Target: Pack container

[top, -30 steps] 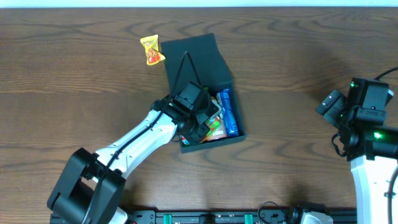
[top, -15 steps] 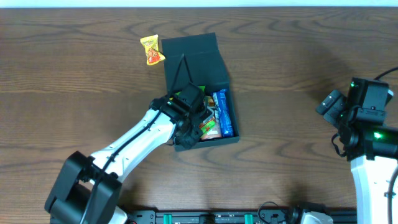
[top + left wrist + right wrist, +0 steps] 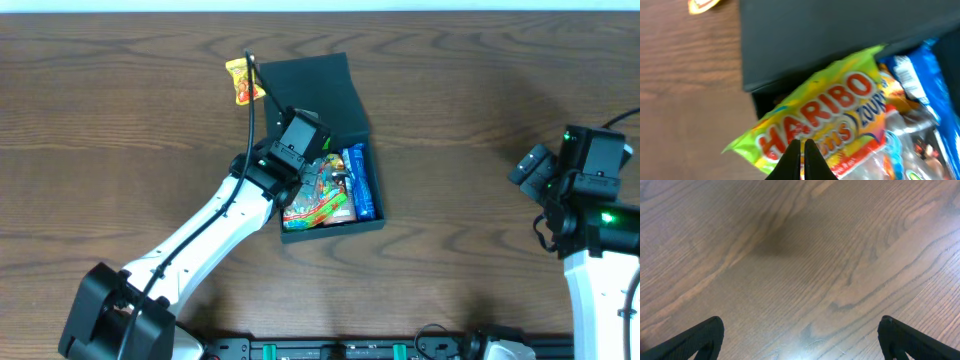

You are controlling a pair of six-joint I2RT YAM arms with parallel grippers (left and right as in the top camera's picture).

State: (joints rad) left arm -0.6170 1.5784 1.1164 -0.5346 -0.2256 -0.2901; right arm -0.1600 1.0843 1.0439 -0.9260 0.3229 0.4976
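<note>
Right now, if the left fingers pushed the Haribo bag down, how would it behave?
Haribo bag looks floppy: creased film would likely buckle, not slide. Its corner seems to overhang the container wall, so it may spring back.

Matte black all over the container (image 3: 325, 85), lime green and yellow with red lettering on the sweet bag (image 3: 830, 115) inside, bright blue on the wrapper (image 3: 365, 185) beside it, yellow-orange on the small packet (image 3: 241, 82) near the far edge of the tabletop (image 3: 480, 120), itself brown with wavy wood grain.
</note>
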